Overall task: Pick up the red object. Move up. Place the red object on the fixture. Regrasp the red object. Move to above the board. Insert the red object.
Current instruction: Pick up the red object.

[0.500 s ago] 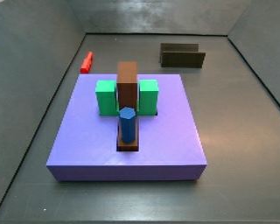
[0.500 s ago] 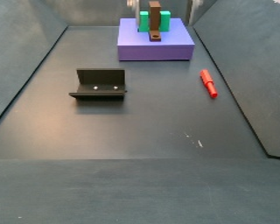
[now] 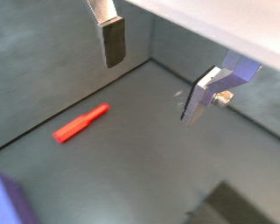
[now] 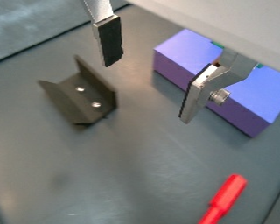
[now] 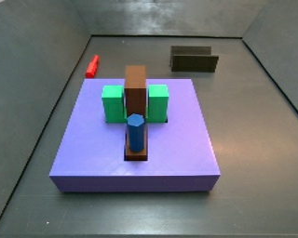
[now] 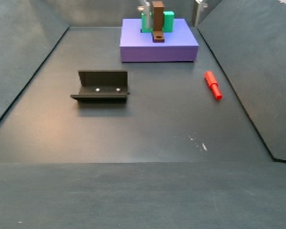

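Observation:
The red object [image 5: 92, 66] is a slim red peg lying flat on the dark floor beside the side wall; it also shows in the other side view [image 6: 213, 85] and in both wrist views [image 3: 81, 124] [image 4: 222, 199]. The gripper [image 3: 150, 92] [image 4: 149, 90] hangs high above the floor, open and empty, its fingers [image 4: 108, 44] wide apart. The peg lies well off to one side of it. The fixture [image 6: 103, 86] [image 5: 194, 59] [image 4: 81, 92] stands on the floor apart from the purple board [image 5: 177, 149] [image 6: 157, 49] [image 4: 184, 61].
The board carries green blocks [image 5: 113, 104], a brown upright block [image 5: 135, 91] and a blue hexagonal peg [image 5: 135, 132]. Sloping grey walls [image 5: 46, 102] enclose the floor on all sides.

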